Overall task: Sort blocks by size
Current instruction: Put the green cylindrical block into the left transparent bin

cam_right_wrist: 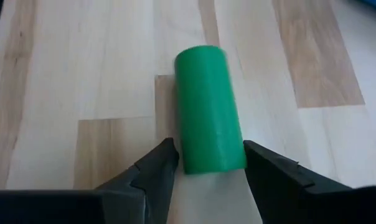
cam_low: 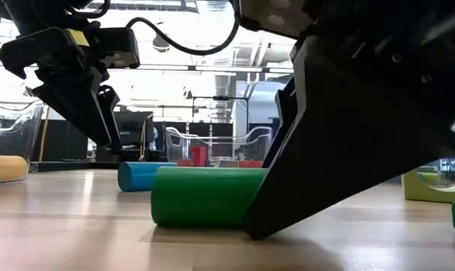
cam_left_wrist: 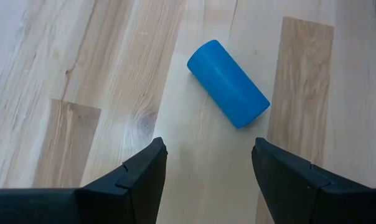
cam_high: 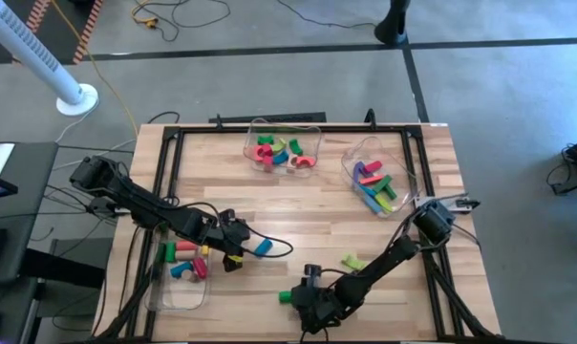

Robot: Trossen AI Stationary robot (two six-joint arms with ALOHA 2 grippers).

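Two arms work over the wooden table (cam_high: 298, 205). The right gripper (cam_right_wrist: 205, 165) is low at the near middle of the table, its fingers spread wide on either side of one end of a green cylinder (cam_right_wrist: 208, 109) that lies flat on the wood; the fingers stand just beside it and do not clamp it. The left gripper (cam_left_wrist: 206, 168) hangs a little above the table at the left, fingers apart and holding nothing, with a blue cylinder (cam_left_wrist: 228, 84) lying on its side just ahead of them.

Other blocks sit in three clear bins. A bin at the near left (cam_high: 164, 287) holds a tan cylinder (cam_high: 181, 250) with red, pink and blue pieces. A bin at the far middle (cam_high: 312, 129) holds red, green and blue pieces, among them a red arch (cam_high: 304, 161). A bin at the far right (cam_high: 403, 162) holds long bars in several colours. A light green arch (cam_high: 352, 261) lies loose on the table near the right arm.
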